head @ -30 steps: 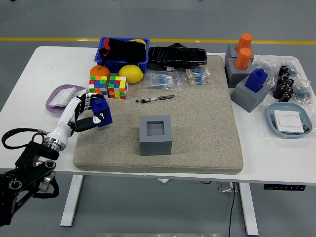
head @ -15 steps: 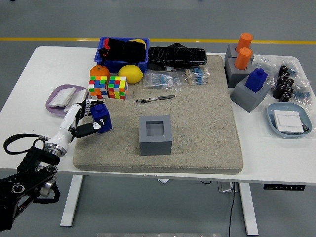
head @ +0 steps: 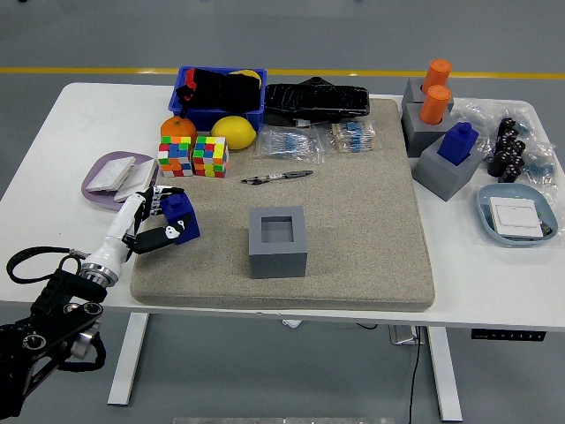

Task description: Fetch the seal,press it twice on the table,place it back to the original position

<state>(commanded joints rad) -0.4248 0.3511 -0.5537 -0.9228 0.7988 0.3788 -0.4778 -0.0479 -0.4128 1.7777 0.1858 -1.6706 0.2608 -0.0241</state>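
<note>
One blue, seemingly blocky seal (head: 181,216) in left hand (head: 146,221)

Bright, even overhead light, no strong direction; the white surface (head: 53,124) reads clean with no blown-out glare, and shadows are soft and short, sitting close under the grey block (head: 278,240) and the things along the far side. Focus is sharp across the frame with no motion blur, even on the left robot hand (head: 150,216). The surface's far edge bows slightly, mild lens distortion.
</note>
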